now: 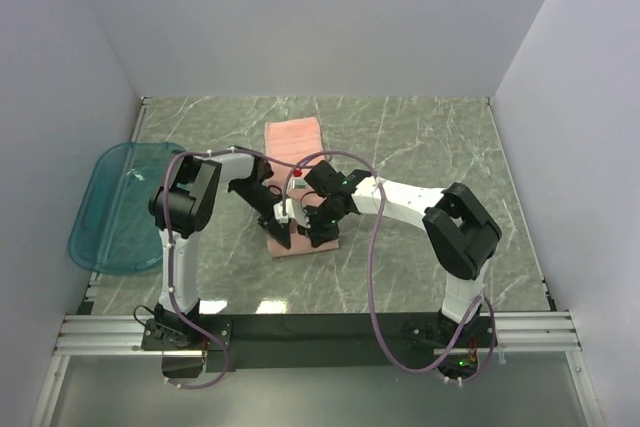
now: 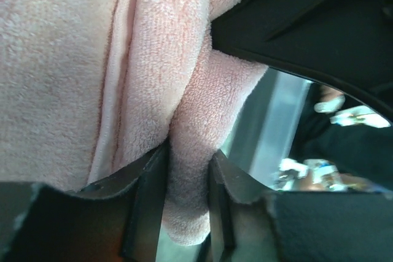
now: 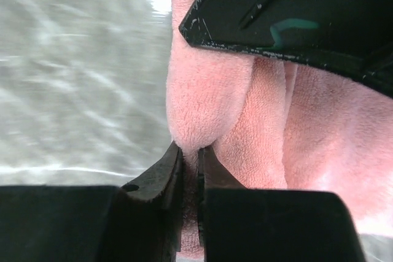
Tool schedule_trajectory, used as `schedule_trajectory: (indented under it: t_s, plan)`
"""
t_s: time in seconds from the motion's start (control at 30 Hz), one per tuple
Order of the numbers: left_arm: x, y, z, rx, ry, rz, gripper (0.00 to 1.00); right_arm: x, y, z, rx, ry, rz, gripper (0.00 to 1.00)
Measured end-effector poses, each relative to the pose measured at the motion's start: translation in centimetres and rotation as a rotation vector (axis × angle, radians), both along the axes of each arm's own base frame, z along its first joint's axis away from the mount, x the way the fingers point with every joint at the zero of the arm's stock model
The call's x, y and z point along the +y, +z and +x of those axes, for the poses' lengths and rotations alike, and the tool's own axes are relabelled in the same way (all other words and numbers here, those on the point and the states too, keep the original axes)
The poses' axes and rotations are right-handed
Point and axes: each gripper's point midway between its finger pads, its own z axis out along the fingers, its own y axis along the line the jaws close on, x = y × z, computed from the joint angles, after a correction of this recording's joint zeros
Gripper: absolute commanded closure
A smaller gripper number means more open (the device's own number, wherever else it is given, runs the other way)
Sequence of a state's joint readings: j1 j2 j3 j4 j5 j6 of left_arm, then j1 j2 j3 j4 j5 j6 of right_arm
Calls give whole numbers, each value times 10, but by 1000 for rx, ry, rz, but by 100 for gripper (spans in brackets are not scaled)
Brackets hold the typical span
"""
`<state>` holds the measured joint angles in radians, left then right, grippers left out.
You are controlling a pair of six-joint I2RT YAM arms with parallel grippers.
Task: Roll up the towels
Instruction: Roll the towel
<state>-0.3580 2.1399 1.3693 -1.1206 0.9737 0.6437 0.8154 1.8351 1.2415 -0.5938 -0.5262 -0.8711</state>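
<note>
The salmon-pink towel (image 1: 293, 137) lies lengthwise in the middle of the marble table, its near end under both grippers. My left gripper (image 1: 277, 219) is at the towel's near left edge. In the left wrist view the left gripper (image 2: 189, 170) is partly open around a thick fold of the towel (image 2: 55, 72). My right gripper (image 1: 318, 223) is at the near right part. In the right wrist view the right gripper (image 3: 190, 159) is shut on a pinched fold of the towel (image 3: 319, 127). The other gripper's black body shows at the top of each wrist view.
A teal translucent tray (image 1: 100, 232) lies at the table's left edge, partly overhanging it. White walls close off the left, back and right. An aluminium rail (image 1: 320, 331) with the arm bases runs along the near edge.
</note>
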Motion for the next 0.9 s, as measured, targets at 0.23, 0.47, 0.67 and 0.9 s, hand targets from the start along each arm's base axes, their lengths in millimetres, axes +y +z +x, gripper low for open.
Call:
schedule_trajectory:
  t_s: [0.23, 0.47, 0.67, 0.9]
  plan:
    - [-3, 13, -18, 154, 137, -30, 41, -7, -3, -29, 162, 23, -9, 100]
    - [25, 19, 44, 61, 345, -11, 38, -10, -5, -34, 266, 11, -33, 100]
    - [79, 40, 119, -125, 543, 7, 38, -18, -4, -45, 342, 3, -67, 100]
    - [112, 111, 122, -521, 645, 32, 37, -13, -2, -39, 658, -82, -100, 100]
